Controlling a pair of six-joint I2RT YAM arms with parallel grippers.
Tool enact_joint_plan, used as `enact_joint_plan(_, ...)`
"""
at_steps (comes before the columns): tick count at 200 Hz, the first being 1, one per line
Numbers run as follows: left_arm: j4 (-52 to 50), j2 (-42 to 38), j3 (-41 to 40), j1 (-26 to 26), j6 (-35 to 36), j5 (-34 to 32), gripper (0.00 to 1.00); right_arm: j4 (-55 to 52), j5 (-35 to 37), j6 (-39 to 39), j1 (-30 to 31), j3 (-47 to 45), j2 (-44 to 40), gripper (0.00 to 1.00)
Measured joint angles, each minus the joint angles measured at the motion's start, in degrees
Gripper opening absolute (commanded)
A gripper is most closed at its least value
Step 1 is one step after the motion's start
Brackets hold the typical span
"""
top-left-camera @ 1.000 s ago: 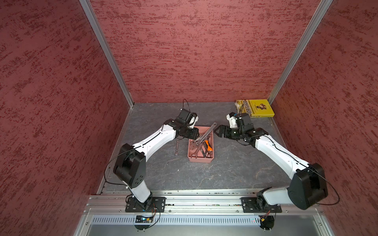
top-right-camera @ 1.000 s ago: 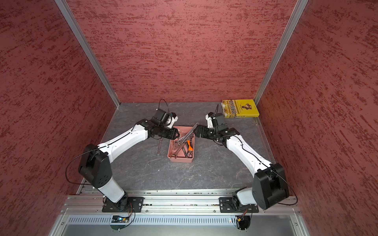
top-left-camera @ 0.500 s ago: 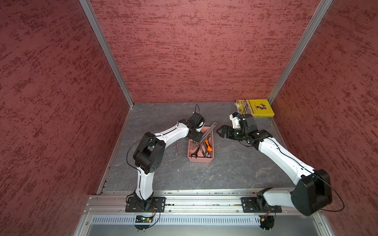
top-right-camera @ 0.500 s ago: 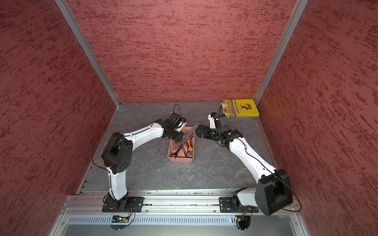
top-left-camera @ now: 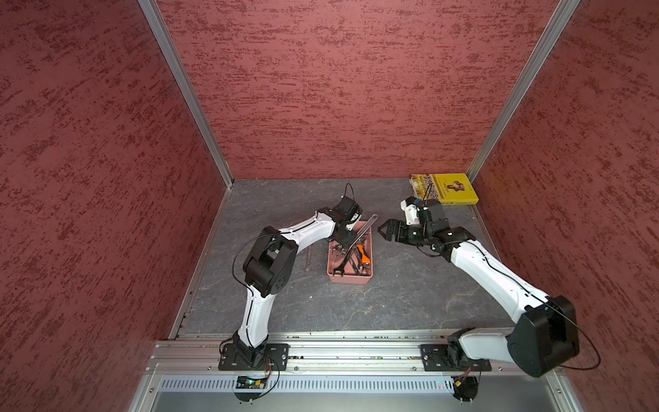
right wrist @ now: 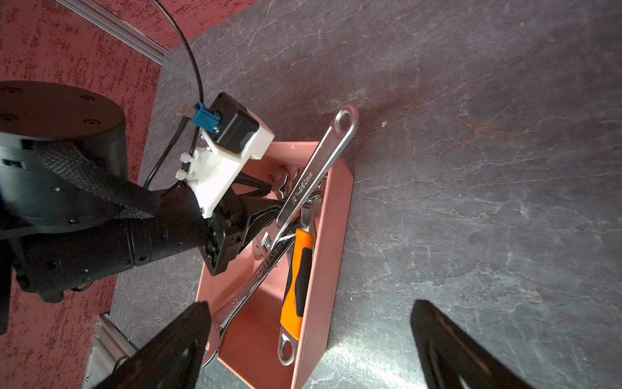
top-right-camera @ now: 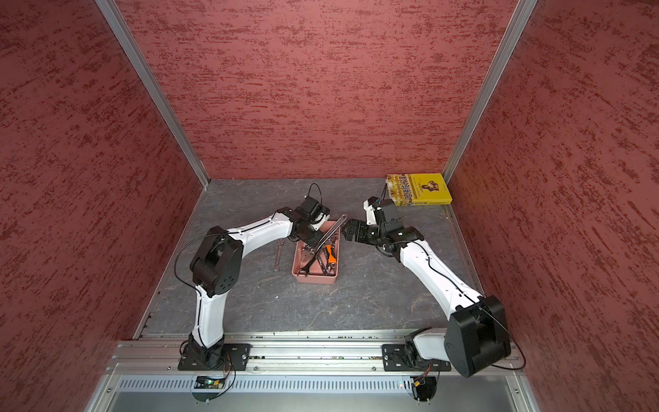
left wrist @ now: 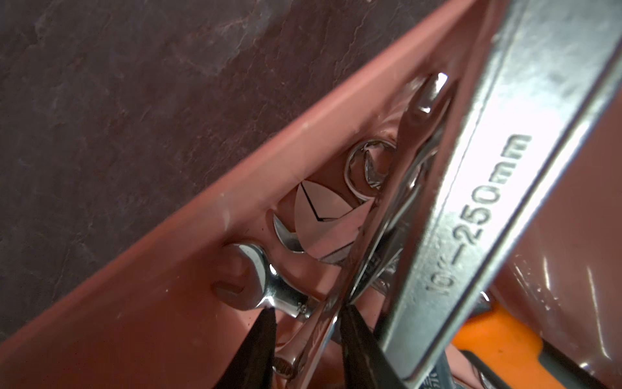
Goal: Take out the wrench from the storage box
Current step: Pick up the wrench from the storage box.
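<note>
In the last second the left arm has swung in over the storage box (top-left-camera: 351,280) and dipped the left pincer (left wrist: 308,333) down among the tools, drawing its jaws in as it went. They now stand narrowly apart astride a slim wrench (left wrist: 323,323), one fingertip against it and the other just short, so nothing is clamped yet. To my eye the grasp is about to land, and the lift out is still to come. The right pincer (top-left-camera: 383,231) hasn't shifted: it hangs spread wide just beyond the box's far corner, holding nothing. The slim wrench is still in the box, under a big adjustable wrench (top-left-camera: 363,232) that leans out over the far rim, alongside an orange-handled wrench (top-left-camera: 362,253) and several smaller spanners. One loose wrench (top-left-camera: 307,258) lies on the table (top-left-camera: 410,303) just beside the box.
</note>
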Motion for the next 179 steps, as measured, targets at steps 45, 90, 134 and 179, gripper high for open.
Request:
enact_joint_plan(45, -2.32, 0.00, 0.46, -0.87, 1.99, -2.89, 0.32, -0.02, 0.00, -0.02, -0.07, 0.04, 0.59, 0.98)
enact_joint_plan(90, -3.67, 0.68, 1.51, -0.85, 2.36, -3.15, 0.29, 0.00, -0.04, -0.02, -0.07, 0.46, 2.34, 0.98)
enact_joint_plan(134, -5.66, 3.43, 4.63, -0.52, 2.36, -2.34, 0.27, 0.00, -0.07, -0.22, -0.13, 0.50, 3.08, 0.98)
enact_joint_plan(179, -5.38, 4.48, 5.07, -0.20, 2.45, -1.03, 0.21, 0.00, -0.15, -0.20, -0.31, 0.83, 3.72, 0.99)
